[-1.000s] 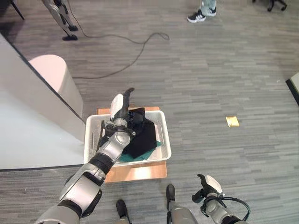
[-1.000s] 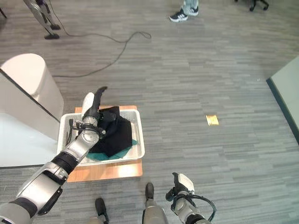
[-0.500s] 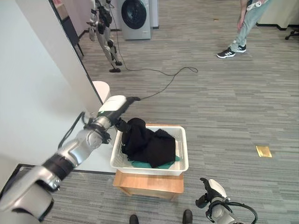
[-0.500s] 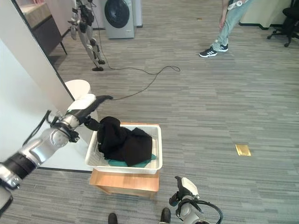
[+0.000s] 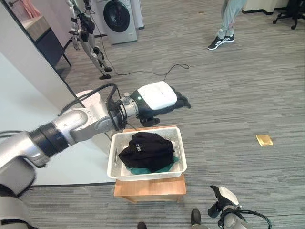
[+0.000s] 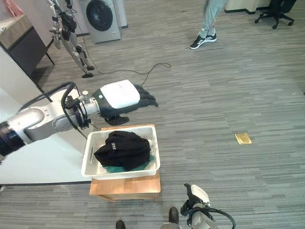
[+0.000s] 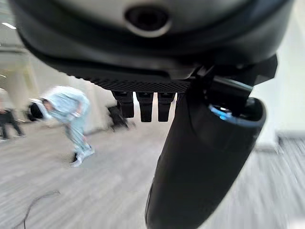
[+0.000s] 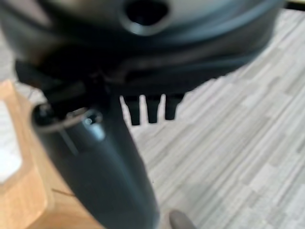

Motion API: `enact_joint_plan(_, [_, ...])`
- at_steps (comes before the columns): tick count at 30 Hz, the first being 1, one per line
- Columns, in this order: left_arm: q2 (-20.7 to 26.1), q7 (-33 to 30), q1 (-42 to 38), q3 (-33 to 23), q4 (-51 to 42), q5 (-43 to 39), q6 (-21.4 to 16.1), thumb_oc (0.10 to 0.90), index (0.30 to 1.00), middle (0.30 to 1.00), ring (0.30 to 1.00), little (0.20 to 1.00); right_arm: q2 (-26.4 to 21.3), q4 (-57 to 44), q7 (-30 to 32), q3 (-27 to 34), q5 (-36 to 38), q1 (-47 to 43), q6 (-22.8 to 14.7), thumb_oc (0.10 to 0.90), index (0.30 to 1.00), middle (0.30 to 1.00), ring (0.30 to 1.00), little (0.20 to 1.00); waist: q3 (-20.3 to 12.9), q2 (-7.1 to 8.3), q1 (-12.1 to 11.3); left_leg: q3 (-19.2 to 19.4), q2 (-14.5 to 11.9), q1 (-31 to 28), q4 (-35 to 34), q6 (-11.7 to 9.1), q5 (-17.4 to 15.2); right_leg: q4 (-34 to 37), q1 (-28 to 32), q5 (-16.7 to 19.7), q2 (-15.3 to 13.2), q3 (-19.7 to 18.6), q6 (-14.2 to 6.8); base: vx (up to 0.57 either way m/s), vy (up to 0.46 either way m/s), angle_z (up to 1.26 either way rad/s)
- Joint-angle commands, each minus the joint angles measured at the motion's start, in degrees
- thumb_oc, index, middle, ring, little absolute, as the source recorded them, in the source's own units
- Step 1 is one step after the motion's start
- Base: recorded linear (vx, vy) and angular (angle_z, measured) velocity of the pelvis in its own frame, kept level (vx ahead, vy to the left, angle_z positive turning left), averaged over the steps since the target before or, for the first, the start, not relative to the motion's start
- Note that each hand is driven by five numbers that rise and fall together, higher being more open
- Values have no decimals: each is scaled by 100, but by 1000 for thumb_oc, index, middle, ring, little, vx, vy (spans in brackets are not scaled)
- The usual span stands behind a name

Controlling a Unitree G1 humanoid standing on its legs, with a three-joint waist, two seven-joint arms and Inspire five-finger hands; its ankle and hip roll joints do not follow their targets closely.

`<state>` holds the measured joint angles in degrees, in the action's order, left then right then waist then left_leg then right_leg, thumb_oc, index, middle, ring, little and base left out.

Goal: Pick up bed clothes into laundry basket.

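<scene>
Currently the black garment (image 5: 147, 150) lies bundled inside the white laundry basket (image 5: 113, 155), heaped on a green cloth (image 5: 174, 161) that shows at the basket's right edge. The garment reads as soft, limp knit fabric with a small white print on its upper fold. In my judgement it is light and not fragile, but it will sag and trail when lifted; a hold on the raised central bunch would gather the most cloth. The basket is rigid plastic, rectangular, with slotted walls and a rolled rim. It stands on a low wooden platform (image 5: 147, 188) of plain flat board.

The left hand (image 5: 159, 100) hangs above the basket's far edge, apart from the cloth. Its fingers are extended and relaxed, and it holds nothing; the left wrist view confirms straight fingers with empty space past them. The right hand (image 5: 224, 196) hangs at my side, well above the floor, well apart from the basket, fingers likewise straight and empty in its wrist view.

Surroundings: grey striped plank flooring, a white partition (image 5: 19, 105) beside the basket, a washing machine (image 5: 116, 19) at the far wall, a small yellow tag (image 5: 263, 140) on the floor, and a person's legs (image 5: 224, 24) in the distance.
</scene>
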<state>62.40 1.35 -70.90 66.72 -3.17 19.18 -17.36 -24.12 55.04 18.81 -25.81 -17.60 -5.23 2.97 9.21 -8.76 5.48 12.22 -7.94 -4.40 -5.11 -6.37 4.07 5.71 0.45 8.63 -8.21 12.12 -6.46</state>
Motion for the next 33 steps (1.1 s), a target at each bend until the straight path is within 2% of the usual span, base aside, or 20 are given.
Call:
enact_joint_plan(1, [564,-73,-1007,-33,183,-448,-118,800,900,900,900,900,-192,-416,84,102,-261,-358,-195,800,900,900,900,900,-59,248,-53,-321,-111,219,11,-54,-376,-71,700,-1137,-265,435,-472,0,0,0])
enact_joint_plan(3, [633,-78,-976,78,222,-174,-95,800,900,900,900,900,-201,-417,69,98,-290,-389,-185,800,900,900,900,900,-55,235,-63,-315,-122,212,11,-58,-373,-71,702,-1141,-264,437,-475,0,0,0])
enact_joint_plan(6, [624,-293,-728,22,773,556,186,800,900,900,900,900,-217,-524,68,143,-303,-368,-200,800,900,900,900,900,-12,254,-59,-311,-125,220,11,-56,-368,-71,688,-1143,-256,430,-471,0,0,0])
enact_joint_plan(8, [670,-486,-426,-253,1124,899,374,800,900,900,900,900,-306,-790,86,255,-294,-283,-212,800,900,900,900,900,7,275,-62,-320,-123,244,11,-53,-362,-71,685,-1138,-259,445,-465,-16,-8,-1])
enact_joint_plan(12, [980,-674,213,-1058,1164,672,441,800,900,900,900,900,-452,-1261,143,544,-252,-194,-267,800,900,900,900,900,22,358,-133,-348,-140,283,11,-64,-329,-71,711,-1144,-252,491,-438,-21,-38,-2])
enact_joint_plan(13, [1193,-960,759,-1703,1116,449,420,800,900,900,900,900,-575,-1609,222,856,-183,-151,-357,800,900,900,900,900,34,460,-255,-390,-152,249,11,-85,-333,-71,789,-1205,-236,527,-412,-26,-118,3])
enact_joint_plan(14, [1304,-1248,1664,-2664,924,336,416,800,900,900,900,900,-910,-1884,299,1161,-99,-204,-417,800,900,900,900,900,4,460,-375,-458,-184,252,11,-108,-284,-75,859,-1250,-204,593,-363,-38,-99,-2])
enact_joint_plan(15, [1303,-1243,1820,-2826,885,352,417,800,900,900,900,900,-955,-1897,294,1142,-99,-210,-414,800,900,900,900,900,5,417,-347,-461,-184,273,11,-102,-248,-71,842,-1216,-203,595,-359,-37,-87,1])
enact_joint_plan(17, [1329,-1582,2860,-3861,692,3,294,800,900,900,900,900,-1277,-2042,413,1463,-77,-355,-479,800,900,900,900,900,-32,448,-581,-583,-224,268,11,-140,-207,-83,946,-1312,-145,724,-292,-37,-72,6])
enact_joint_plan(18, [1324,-1573,3039,-4046,644,12,292,800,900,900,900,900,-1318,-2049,410,1434,-78,-371,-479,800,900,900,900,900,-31,406,-544,-587,-225,292,11,-134,-172,-74,929,-1276,-142,728,-288,-73,-96,18])
enact_joint_plan(19, [1166,-1773,4214,-5113,476,-390,158,800,900,900,900,900,-1820,-2084,427,1624,-7,-552,-526,800,900,900,900,900,-77,387,-700,-682,-264,320,11,-176,-98,-71,1013,-1345,-74,844,-213,-83,-96,28])
enact_joint_plan(21, [1016,-2046,5238,-6122,292,-790,76,800,900,900,900,900,-2320,-2209,408,1814,85,-686,-578,800,900,900,900,900,-118,387,-899,-781,-319,326,11,-233,-35,-71,1118,-1462,14,957,-139,-65,-126,30])
enact_joint_plan(23, [642,-2167,6501,-7363,-83,-1142,3,800,900,900,900,900,-2740,-2527,295,1949,162,-724,-635,800,900,900,900,900,-134,339,-997,-839,-385,357,11,-271,112,-71,1170,-1512,108,1024,-64,-77,-122,34])
enact_joint_plan(24, [114,-2261,7224,-8126,-254,-1503,-140,800,900,900,900,900,-2955,-2955,237,2176,185,-613,-729,800,900,900,900,900,-124,339,-1088,-873,-438,335,11,-317,178,-71,1245,-1633,193,1061,-6,-97,-106,36])
enact_joint_plan(25, [92,-2248,7300,-8201,-296,-1512,-138,800,900,900,900,900,-2965,-2981,228,2170,183,-611,-722,800,900,900,900,900,-124,321,-1067,-875,-441,356,11,-307,212,-71,1225,-1595,197,1064,-6,-134,-110,16])
enact_joint_plan(26, [-601,-2286,7910,-8940,-606,-1954,-295,800,900,900,900,900,-3148,-3633,160,2531,201,-356,-807,800,900,900,900,900,-69,297,-1150,-925,-485,385,43,-312,325,-71,1238,-1658,255,1044,47,-95,-35,14])
enact_joint_plan(27, [-605,-2282,7928,-8955,-618,-1956,-290,800,900,900,900,900,-3148,-3640,158,2527,201,-355,-803,800,900,900,900,900,-71,296,-1144,-925,-486,385,42,-312,325,-71,1237,-1658,256,1044,48,-165,-84,2])
enact_joint_plan(28, [-1171,-2389,8208,-9331,-874,-2091,-422,800,900,900,900,900,-3126,-4187,182,2828,123,-125,-880,800,900,900,900,900,14,312,-1213,-988,-469,422,163,-306,379,-71,1247,-1691,279,985,87,-147,-88,13])
enact_joint_plan(30, [-1791,-2389,8229,-9398,-1050,-2429,-511,800,900,900,900,900,-2976,-5091,248,3079,115,-313,-731,800,900,900,900,900,164,486,-1303,-992,-405,579,946,-301,-39,-71,1228,-1627,141,1030,188,-266,-112,12])
enact_joint_plan(33, [-2785,-2467,8401,-9617,-1365,-2382,-545,800,900,900,900,900,-1823,-6113,205,3156,-687,509,-777,800,900,900,900,900,318,663,-1059,-513,-277,544,2397,-37,-697,-104,1002,-1477,-48,1146,358,-312,-150,9])
